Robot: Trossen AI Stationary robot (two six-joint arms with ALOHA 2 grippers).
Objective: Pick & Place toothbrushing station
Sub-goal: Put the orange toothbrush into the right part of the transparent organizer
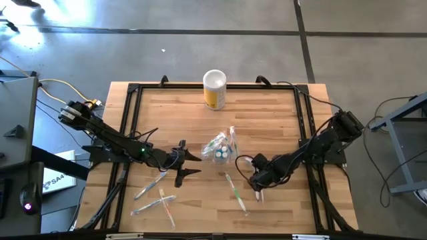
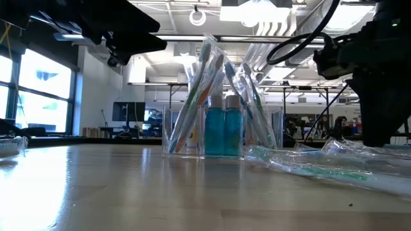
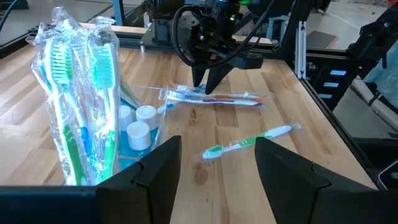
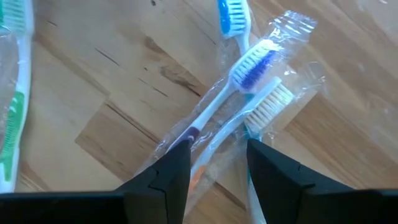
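Left arm reaches in from the table's left side, raised & stretched toward the middle. Left gripper (image 1: 187,164) has its fingers spread apart, nothing between them. Right arm bends in from the right side. Right gripper (image 1: 259,193) points down, fingers partly apart.

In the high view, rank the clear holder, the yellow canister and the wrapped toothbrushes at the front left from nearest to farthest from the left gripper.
From the left gripper:
1. Wrapped toothbrushes, just in front of it, front left.
2. Clear holder, to its right, mid-table; too close to call against the toothbrushes.
3. Yellow canister, far edge, clearly farthest.
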